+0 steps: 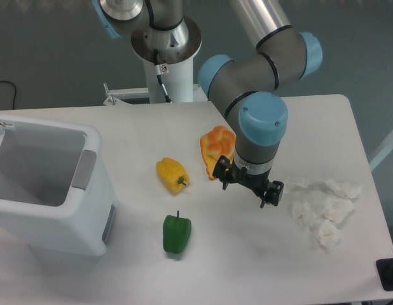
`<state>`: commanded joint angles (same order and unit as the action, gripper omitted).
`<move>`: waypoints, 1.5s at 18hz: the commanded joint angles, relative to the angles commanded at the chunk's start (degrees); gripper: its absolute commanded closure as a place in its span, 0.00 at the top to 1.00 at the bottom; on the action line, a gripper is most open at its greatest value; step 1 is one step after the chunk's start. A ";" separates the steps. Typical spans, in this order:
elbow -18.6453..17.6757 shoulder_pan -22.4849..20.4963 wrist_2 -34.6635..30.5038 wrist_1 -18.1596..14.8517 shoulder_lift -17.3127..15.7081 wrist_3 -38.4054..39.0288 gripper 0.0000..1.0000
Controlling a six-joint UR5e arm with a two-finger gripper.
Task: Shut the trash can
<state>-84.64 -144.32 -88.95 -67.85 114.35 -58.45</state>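
The trash can point(63, 219) is a large white boxy bin at the table's left edge. Its top is open and I can see into its hollow inside. A grey tab point(84, 169) runs along its right rim. Only a sliver of white at the far left rim point(2, 122) could be the lid. My gripper point(248, 189) points down at the middle of the table, far right of the can, beside some orange peel. Its black fingers point(270, 193) stand apart with nothing between them.
Orange peel, a yellow pepper point(171, 174) and a green pepper point(177, 233) lie between the can and the gripper. Crumpled white paper point(325, 210) lies at the right. The arm's base point(166, 47) stands at the back.
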 joint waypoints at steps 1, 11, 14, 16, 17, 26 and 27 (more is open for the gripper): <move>-0.09 0.00 0.00 0.09 0.00 0.00 1.00; -4.48 0.26 0.26 1.32 -3.16 -5.37 1.00; -6.67 0.35 0.52 1.58 -5.44 -3.26 1.00; -7.91 0.44 0.79 2.11 -6.94 -1.85 1.00; -7.91 0.53 1.49 2.20 -7.90 -1.67 1.00; -11.51 5.00 8.00 -1.13 -20.11 8.43 1.00; -11.95 6.14 8.09 -1.84 -21.95 9.48 1.00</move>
<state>-96.59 -138.18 -80.86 -69.69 92.39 -48.97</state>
